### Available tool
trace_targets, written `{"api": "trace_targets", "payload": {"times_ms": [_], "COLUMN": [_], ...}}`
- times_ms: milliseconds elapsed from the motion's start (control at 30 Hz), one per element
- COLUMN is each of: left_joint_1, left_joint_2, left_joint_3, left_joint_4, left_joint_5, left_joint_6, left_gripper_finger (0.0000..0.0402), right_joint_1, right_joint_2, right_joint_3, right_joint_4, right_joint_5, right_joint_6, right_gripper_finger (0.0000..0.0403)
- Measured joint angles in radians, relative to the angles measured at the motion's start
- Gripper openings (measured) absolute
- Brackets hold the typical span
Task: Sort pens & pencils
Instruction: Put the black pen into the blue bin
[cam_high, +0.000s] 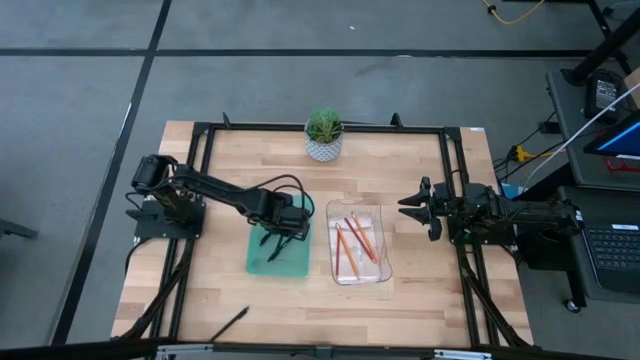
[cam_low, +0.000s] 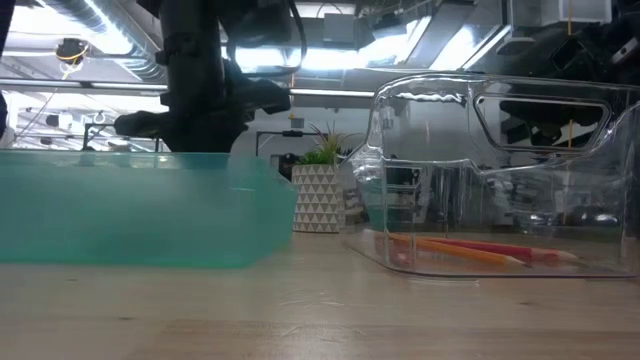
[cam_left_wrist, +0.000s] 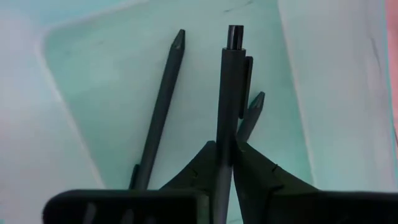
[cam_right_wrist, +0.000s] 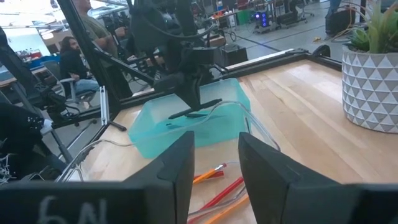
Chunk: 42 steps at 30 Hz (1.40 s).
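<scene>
My left gripper (cam_high: 280, 240) points down into the green tray (cam_high: 262, 262) and is shut on a black pen (cam_left_wrist: 230, 81). Two more black pens (cam_left_wrist: 160, 106) (cam_left_wrist: 254, 111) lie flat on the tray's floor under it. Another black pen (cam_high: 230, 322) lies on the table near the front edge. Orange and red pencils (cam_high: 355, 240) lie in the clear tray (cam_high: 378, 272) to the right of the green one. My right gripper (cam_right_wrist: 217, 168) waits open at the table's right side, touching nothing. My left gripper pinches the pen's barrel (cam_left_wrist: 229, 134) near its middle between its two fingertips (cam_left_wrist: 205, 155). The fingers come from above, pointing down, and lie across the pen. The pen (cam_right_wrist: 194, 112) hangs about level inside the green tray; I cannot tell whether it touches the tray's floor.
A potted plant (cam_high: 323, 135) in a white patterned pot stands at the table's far edge, behind the two trays. A black frame (cam_high: 205, 135) runs round the table top. People sit in the room beyond the table.
</scene>
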Motion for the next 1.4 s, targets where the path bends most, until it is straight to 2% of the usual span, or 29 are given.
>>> {"api": "trace_targets", "payload": {"times_ms": [333, 500, 600, 733, 867, 967, 1200, 1400], "left_joint_1": [0.001, 0.000, -0.017, -0.068, -0.198, -0.273, -0.368, -0.490], "left_joint_2": [-0.011, -0.070, -0.128, -0.224, -0.292, -0.311, -0.305, -0.301], "left_joint_3": [0.000, 0.019, 0.037, 0.039, 0.039, 0.039, 0.039, 0.039], "left_joint_4": [-0.004, -0.026, -0.035, -0.034, -0.047, -0.078, -0.214, -0.081], "left_joint_5": [0.034, 0.136, 0.142, 0.104, -0.027, -0.087, -0.092, -0.132], "left_joint_6": [0.026, 0.082, 0.109, 0.103, 0.076, 0.017, -0.152, -0.135], "left_gripper_finger": [0.0072, 0.0085, 0.0087, 0.0084, 0.0084, 0.0094, 0.0137, 0.0157], "right_joint_1": [0.000, 0.000, 0.000, 0.000, 0.001, 0.001, 0.001, 0.001], "right_joint_2": [0.000, 0.000, 0.000, 0.000, 0.000, 0.000, 0.000, 0.000], "right_joint_3": [0.000, 0.000, 0.000, 0.000, 0.000, 0.000, 0.000, 0.000], "right_joint_4": [0.000, 0.000, 0.000, 0.000, 0.000, 0.000, 0.000, 0.000], "right_joint_5": [0.000, 0.000, 0.001, 0.001, 0.000, 0.001, 0.001, 0.001], "right_joint_6": [0.008, 0.008, 0.008, 0.008, 0.008, 0.008, 0.012, 0.015], "right_gripper_finger": [0.0127, 0.0127, 0.0127, 0.0127, 0.0127, 0.0127, 0.0126, 0.0126]}}
